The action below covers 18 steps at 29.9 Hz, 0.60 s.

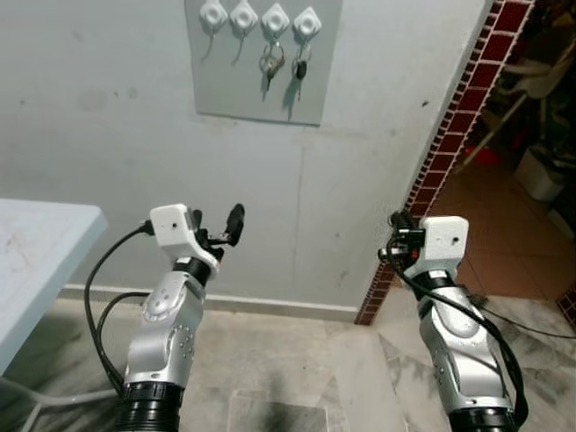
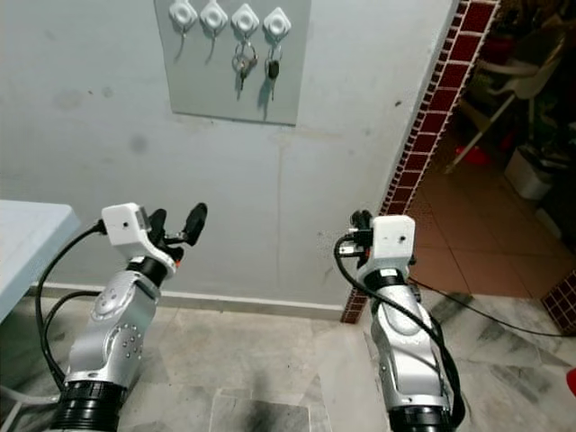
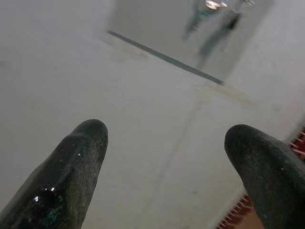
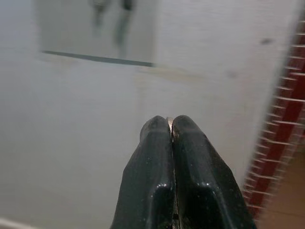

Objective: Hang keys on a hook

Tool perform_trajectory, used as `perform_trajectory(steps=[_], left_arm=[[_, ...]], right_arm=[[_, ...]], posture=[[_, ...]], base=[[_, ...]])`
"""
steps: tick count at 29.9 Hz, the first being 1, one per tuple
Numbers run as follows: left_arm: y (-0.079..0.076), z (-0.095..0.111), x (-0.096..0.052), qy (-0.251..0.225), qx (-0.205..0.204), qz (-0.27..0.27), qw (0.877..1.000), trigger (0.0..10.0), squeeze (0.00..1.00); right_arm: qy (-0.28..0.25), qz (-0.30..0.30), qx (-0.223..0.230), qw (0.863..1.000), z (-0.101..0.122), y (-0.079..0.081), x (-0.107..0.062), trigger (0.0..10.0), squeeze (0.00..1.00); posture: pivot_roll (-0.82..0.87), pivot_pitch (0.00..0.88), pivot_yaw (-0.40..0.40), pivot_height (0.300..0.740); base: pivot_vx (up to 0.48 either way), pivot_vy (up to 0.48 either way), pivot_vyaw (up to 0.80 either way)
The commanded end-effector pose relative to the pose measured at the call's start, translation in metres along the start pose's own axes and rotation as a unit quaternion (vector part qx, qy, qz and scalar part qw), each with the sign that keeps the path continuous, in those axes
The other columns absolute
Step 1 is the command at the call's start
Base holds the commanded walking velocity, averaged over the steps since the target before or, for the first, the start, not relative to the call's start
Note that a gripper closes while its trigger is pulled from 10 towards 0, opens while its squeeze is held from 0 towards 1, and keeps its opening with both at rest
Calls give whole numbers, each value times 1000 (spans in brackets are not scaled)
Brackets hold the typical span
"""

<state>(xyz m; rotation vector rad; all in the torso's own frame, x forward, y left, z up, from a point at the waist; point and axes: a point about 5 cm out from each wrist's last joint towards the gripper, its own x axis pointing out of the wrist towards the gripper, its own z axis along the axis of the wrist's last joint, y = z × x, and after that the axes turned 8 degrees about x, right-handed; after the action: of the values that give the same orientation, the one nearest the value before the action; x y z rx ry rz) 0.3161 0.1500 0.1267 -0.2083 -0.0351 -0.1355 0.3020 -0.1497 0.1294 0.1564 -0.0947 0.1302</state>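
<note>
Head views: two sets of keys point(image 1: 272, 63) already hang on the right two of four hooks point(image 1: 214, 14); light, stiff, jangly, best pinched by the ring. Left wrist: left tool point(image 3: 167, 157) spread wide, empty. Right wrist: right tool point(image 4: 171, 131) pressed shut (a pale sliver at the tips, can't tell what).
</note>
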Motion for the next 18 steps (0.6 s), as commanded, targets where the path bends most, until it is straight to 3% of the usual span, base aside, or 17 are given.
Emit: perform_trajectory(steps=[1,13,18], left_arm=[[-1,2,-1,-3,3,0,1000,10000,0],[-3,3,-1,-5,-9,-1,1000,10000,0],[0,9,1,-13,-7,1,1000,10000,0]], right_arm=[[-17,4,-2,1000,10,1,3,10000,0],[-24,-1,-3,1000,12,0,1,10000,0],[-29,-2,-2,1000,13,0,1,10000,0]], posture=[[19,0,-46,740],[10,1,-38,740],[10,3,-36,740]], base=[[0,0,0],[0,0,0],[326,0,0]])
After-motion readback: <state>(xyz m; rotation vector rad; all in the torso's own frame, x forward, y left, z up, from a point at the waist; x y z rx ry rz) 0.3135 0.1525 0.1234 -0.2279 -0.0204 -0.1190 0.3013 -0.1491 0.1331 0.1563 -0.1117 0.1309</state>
